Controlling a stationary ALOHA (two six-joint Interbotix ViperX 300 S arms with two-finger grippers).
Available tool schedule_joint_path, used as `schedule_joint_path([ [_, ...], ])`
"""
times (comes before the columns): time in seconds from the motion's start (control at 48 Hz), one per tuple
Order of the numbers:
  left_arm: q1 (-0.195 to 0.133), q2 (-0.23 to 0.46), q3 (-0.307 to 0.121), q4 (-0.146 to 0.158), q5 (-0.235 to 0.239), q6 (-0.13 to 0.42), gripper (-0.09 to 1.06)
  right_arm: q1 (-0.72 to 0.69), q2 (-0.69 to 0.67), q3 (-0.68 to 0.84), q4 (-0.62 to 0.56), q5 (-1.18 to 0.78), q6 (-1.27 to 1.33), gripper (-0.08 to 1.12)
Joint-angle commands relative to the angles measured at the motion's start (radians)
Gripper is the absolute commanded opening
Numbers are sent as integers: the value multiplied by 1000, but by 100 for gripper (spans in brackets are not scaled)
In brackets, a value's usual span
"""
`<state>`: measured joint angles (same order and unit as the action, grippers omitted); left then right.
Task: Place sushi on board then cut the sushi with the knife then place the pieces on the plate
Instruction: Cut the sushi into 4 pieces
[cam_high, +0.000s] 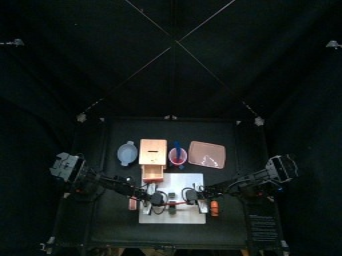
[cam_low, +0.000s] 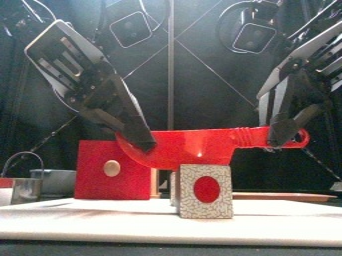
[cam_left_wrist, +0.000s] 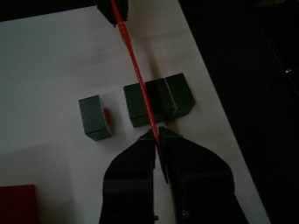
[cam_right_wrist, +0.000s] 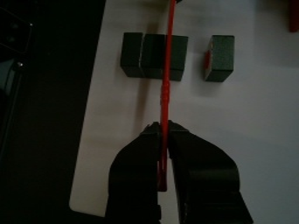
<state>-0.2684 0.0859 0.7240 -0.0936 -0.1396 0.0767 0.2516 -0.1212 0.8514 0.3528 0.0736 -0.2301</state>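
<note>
Top view: both arms meet over the white cutting board (cam_high: 181, 216) at the counter's front. The pink tray (cam_high: 207, 154) lies behind it, toward the right.

Front view: the left fingers (cam_low: 131, 128) and right fingers (cam_low: 283, 122) are each closed on one end of the red knife (cam_low: 214, 141). They hold it level, running left to right above the sushi (cam_low: 205, 190), whose square end faces front.

Left wrist view: the blade passes over a joined pair of blocks (cam_left_wrist: 158, 98), with a single block (cam_left_wrist: 96, 118) apart beside them.

Right wrist view: the row of blocks lies square across the blade. The cut likely calls for a straight descent, though I cannot tell whether the blade is over the seam.
</note>
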Motion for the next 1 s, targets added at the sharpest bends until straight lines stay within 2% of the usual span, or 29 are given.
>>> schedule_joint_path([
  [0.021,-2,-14,-9,3,-3,3,44,3,-6,-17,-2,-3,-6,31],
  [0.417,-2,51,-20,3,-5,2,44,0,92,-29,-3,-6,-9,31],
  [0.625,-2,86,-32,6,-2,6,44,-46,121,-37,-6,-5,-6,31],
  [0.771,0,71,-34,5,2,6,44,-57,107,-54,-8,3,-8,31],
  [1.0,0,5,-35,11,9,8,44,-55,41,-89,-49,58,-8,31],
])
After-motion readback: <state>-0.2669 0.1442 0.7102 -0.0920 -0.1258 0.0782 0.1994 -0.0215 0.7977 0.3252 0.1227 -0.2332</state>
